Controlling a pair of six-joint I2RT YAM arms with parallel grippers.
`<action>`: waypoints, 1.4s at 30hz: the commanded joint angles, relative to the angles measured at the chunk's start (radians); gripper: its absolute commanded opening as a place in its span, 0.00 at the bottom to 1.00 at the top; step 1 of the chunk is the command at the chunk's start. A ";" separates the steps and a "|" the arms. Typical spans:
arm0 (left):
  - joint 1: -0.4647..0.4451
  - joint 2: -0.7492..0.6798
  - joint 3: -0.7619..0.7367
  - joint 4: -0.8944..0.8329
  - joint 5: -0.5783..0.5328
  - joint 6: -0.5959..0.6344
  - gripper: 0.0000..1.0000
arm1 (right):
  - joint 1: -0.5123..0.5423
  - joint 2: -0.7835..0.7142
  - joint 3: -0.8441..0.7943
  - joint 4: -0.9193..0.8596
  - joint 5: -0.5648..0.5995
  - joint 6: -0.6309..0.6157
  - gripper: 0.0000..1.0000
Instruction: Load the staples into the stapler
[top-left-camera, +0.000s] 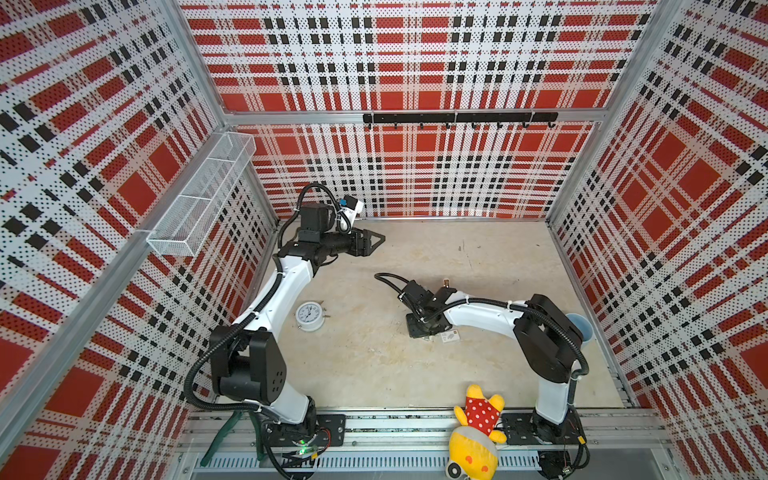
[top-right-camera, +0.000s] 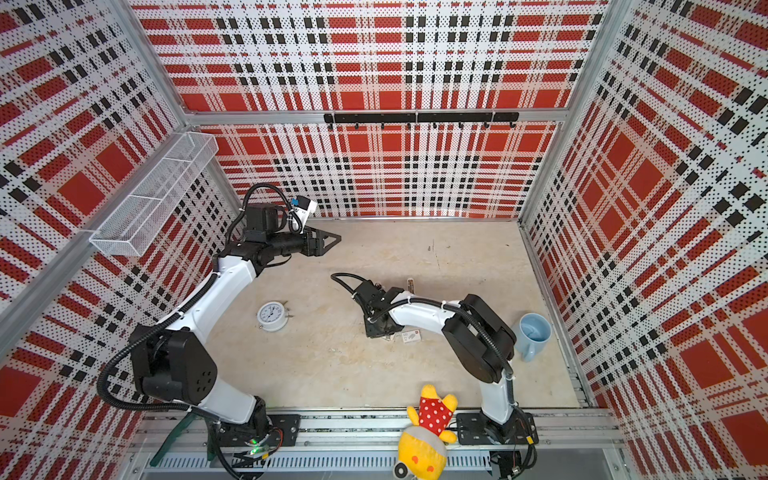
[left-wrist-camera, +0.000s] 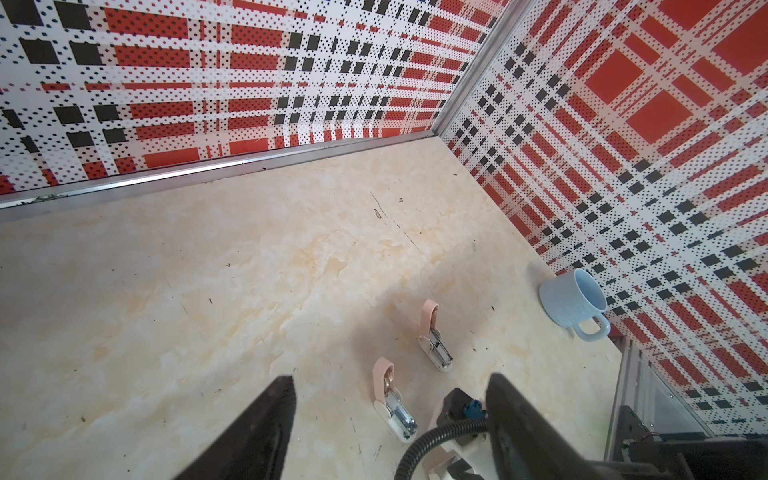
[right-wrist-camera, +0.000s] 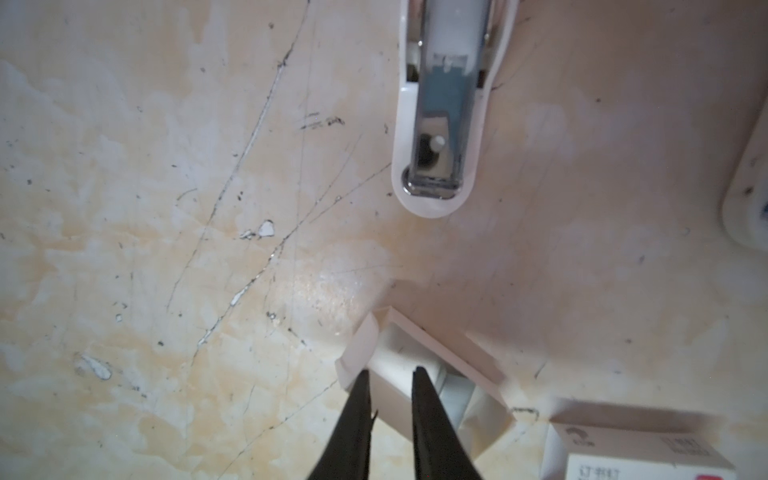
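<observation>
Judged the step in hand to be fetching the staples, with loading itself not yet begun. Found the right gripper (right-wrist-camera: 388, 372) low over the opened white card tray (right-wrist-camera: 399, 357), jaws nearly together with a narrow gap between, nothing visibly clamped. Made out the staples (right-wrist-camera: 455, 392) as a grey strip lying in that tray, just beside the jaws; too blurred to say whether touched. Noted the printed box (right-wrist-camera: 648, 461) next to the tray, and the stapler (right-wrist-camera: 442, 95) a little beyond on the tabletop (right-wrist-camera: 124, 208), hinged open, metal channel upward, no strip seen in it. Glimpsed a second stapler (right-wrist-camera: 748, 208) at the frame edge. Found the left gripper (top-left-camera: 372, 241) well apart from all this, up off the tabletop, jaws wide and empty. Reckoned the next move called for shifting the jaws onto the strip, pinching it by its long sides, lifting it level, and lining it up with the open channel before setting it in.
</observation>
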 joint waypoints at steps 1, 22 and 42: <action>0.007 -0.034 -0.003 0.024 0.015 -0.018 0.75 | 0.002 -0.043 0.005 -0.027 0.036 0.003 0.20; 0.005 -0.032 -0.007 0.029 0.016 -0.020 0.75 | -0.020 -0.049 -0.042 -0.042 0.045 0.048 0.19; 0.004 -0.034 -0.005 0.028 0.018 -0.020 0.75 | -0.034 -0.022 -0.058 -0.044 0.054 0.065 0.21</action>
